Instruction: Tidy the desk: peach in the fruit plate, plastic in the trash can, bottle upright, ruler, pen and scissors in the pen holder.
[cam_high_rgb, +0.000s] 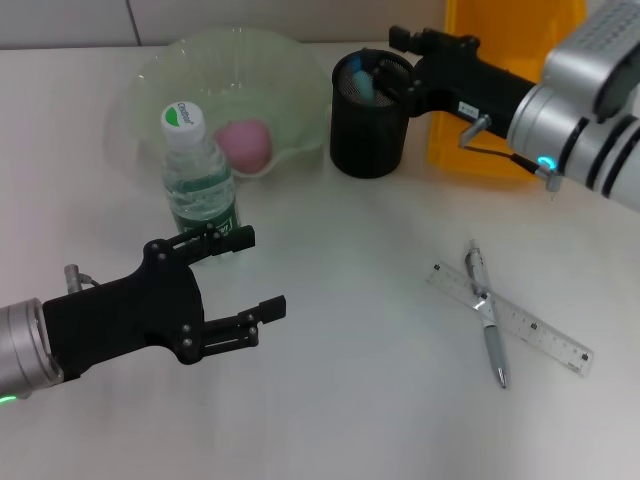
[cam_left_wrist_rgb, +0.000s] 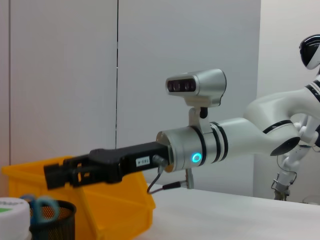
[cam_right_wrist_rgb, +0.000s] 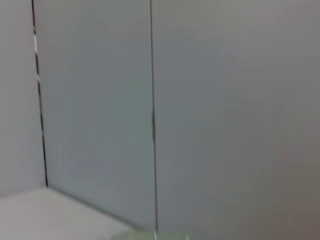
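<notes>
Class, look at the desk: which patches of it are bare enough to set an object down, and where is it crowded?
Bare: the middle strip between the bottle and the crossed pen and ruler, and the near edge in front of them. Crowded: the far side, where fruit plate, pen holder, yellow bin and right gripper cluster; the left gripper hovers beside the bottle.

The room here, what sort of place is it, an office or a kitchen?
Probably an office or lab mock-up of a desk: a white table with a mesh pen holder, a ruler and pen, plain wall panels behind.
</notes>
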